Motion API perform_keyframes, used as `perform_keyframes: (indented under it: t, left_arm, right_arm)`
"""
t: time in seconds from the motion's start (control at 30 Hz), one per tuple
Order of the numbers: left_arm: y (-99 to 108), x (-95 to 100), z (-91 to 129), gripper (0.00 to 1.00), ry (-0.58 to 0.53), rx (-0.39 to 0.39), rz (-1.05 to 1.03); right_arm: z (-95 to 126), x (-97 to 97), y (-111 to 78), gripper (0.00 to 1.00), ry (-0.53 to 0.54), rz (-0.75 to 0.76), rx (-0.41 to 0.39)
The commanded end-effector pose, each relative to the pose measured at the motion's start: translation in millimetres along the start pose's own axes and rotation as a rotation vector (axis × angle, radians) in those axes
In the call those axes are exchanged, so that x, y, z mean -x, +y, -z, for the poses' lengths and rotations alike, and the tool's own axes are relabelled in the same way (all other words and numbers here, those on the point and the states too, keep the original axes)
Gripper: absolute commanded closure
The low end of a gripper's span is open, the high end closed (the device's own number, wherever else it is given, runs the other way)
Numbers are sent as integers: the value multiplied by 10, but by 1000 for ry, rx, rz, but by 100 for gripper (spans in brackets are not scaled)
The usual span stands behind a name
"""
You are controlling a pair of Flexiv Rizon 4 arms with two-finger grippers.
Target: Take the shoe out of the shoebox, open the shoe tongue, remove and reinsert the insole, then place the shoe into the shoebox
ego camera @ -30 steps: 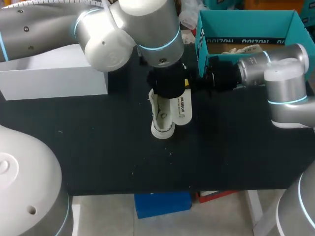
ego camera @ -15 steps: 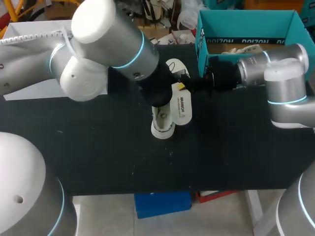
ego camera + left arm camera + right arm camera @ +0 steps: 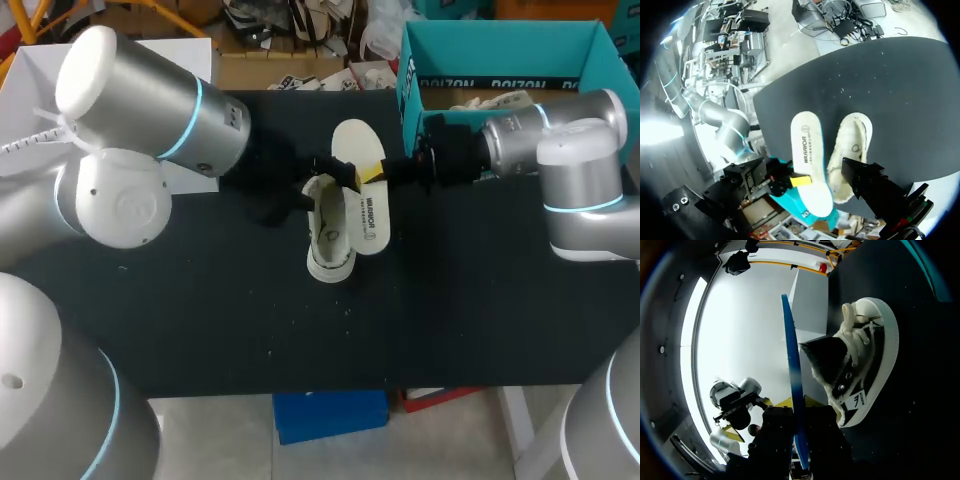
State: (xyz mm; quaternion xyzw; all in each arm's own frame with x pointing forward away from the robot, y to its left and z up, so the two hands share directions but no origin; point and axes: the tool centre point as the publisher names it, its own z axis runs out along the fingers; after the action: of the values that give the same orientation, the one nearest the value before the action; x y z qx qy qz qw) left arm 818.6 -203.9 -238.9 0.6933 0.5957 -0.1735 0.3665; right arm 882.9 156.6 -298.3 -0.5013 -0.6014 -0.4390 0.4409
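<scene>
Recording the left claw (image 3: 296,194) well above the desk (image 3: 200,300), its fingers over the shoe (image 3: 330,245). Able to tell from both the head view and its own wrist view that this claw is spread wide.

Finding the shoe out of its box and lying on the desk, long axis running away from the robot. Judging the rounded toe to be pointing toward the far side and the fleece-lined opening toward the robot's edge.

Noting the insole (image 3: 358,150) out of the shoe, along the shoe's right flank. Its long axis is running nearly parallel to the shoe's, its far end reaching beyond the collar. Not able to tell whether it is touching the shoe.

Confirming the right claw (image 3: 378,172) pinching the insole from both faces near that far end, just right of the collar. Seeing the sheet edge-on between the yellow tips in its own wrist view.

Logging the shoebox (image 3: 500,40) well right of the shoe and beyond it.

Judging reinsertion to be turning on one offset: opening lying left of the held insole, axes roughly aligned, right claw the nearer and already loaded.
</scene>
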Motion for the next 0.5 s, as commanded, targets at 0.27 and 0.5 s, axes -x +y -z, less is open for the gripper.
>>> perform_keyframes:
  t: [0.27,0.5]
  left_arm:
    - [-34,-54,-40,0,-479,13,67]
    - [14,-130,-83,0,-573,58,157]
  right_arm:
    - [-5,0,8,100,-1,-1,-1]
    - [-5,0,8,100,-1,-1,-1]
